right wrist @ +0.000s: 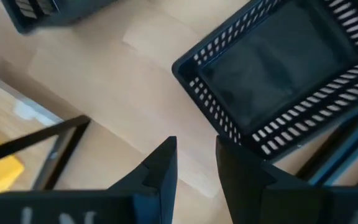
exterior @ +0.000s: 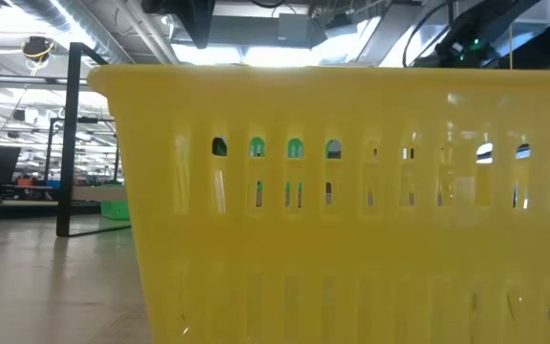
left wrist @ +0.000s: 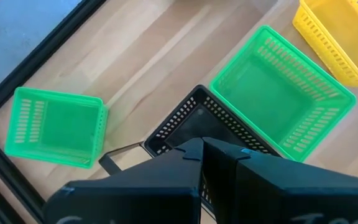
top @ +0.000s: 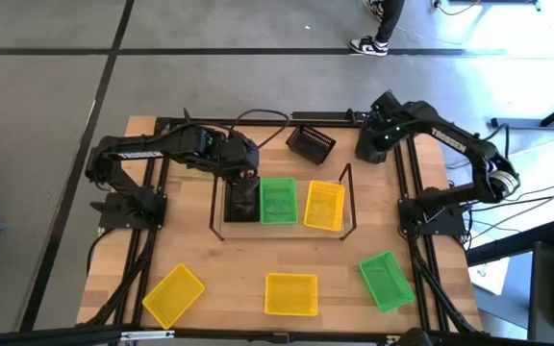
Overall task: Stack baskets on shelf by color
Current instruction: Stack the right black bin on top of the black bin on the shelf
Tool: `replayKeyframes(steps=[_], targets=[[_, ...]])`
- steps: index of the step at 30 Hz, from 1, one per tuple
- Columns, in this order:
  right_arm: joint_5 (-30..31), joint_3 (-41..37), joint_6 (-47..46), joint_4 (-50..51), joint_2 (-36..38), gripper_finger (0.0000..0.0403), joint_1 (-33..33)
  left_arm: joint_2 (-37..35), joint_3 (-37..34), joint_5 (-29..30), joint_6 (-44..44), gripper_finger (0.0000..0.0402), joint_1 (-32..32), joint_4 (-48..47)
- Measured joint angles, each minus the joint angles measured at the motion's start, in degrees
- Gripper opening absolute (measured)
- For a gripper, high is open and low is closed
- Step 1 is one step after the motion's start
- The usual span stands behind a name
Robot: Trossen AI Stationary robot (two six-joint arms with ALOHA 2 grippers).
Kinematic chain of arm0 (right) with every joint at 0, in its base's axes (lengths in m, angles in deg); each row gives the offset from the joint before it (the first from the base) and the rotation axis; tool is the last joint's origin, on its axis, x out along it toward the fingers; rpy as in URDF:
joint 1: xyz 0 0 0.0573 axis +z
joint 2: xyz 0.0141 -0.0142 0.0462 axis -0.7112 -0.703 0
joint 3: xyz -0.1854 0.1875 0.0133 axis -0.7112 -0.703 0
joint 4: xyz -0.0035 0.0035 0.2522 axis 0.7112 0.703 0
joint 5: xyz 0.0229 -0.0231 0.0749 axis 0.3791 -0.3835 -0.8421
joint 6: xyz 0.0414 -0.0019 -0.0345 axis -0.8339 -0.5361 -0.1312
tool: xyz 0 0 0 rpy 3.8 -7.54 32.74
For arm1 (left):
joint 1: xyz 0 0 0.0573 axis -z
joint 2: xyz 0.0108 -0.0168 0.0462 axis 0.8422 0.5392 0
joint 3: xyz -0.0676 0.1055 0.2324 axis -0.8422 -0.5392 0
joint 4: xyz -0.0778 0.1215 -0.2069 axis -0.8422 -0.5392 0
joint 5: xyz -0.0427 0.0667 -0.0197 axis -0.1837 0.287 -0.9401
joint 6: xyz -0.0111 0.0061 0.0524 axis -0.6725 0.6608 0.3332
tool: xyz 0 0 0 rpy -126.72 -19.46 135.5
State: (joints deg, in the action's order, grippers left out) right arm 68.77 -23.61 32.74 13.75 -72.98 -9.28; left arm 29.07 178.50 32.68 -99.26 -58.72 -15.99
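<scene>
Shelf [top: 348,197]: black basket [top: 241,202] left, green basket [top: 278,200] middle, yellow basket [top: 324,206] right. Left gripper [top: 243,183]: fingers clamped on the black basket's rim. Right gripper [right wrist: 194,163]: narrowly parted, empty, above table beside a second black basket [top: 310,143] behind the shelf

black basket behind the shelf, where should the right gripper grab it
Probably the flared rim of a long wall of the black basket, pinched from above with one finger inside. It sits upright, open and empty, apart from the shelf, and the right gripper hovers open beside it.
</scene>
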Motion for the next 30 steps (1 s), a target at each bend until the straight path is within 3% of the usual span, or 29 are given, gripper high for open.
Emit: replayKeyframes(steps=[8,30], targets=[[0.01,-3.69,0.27,-5.39,-2.79,0.0108,0.02,0.0,0.0,-0.55,0.0,0.0,0.0,0.0],[0.21,-3.81,4.82,-9.07,-11.68,0.0108,0.02,0.0,0.0,-0.73,0.02,0.0,-0.02,-0.03]])
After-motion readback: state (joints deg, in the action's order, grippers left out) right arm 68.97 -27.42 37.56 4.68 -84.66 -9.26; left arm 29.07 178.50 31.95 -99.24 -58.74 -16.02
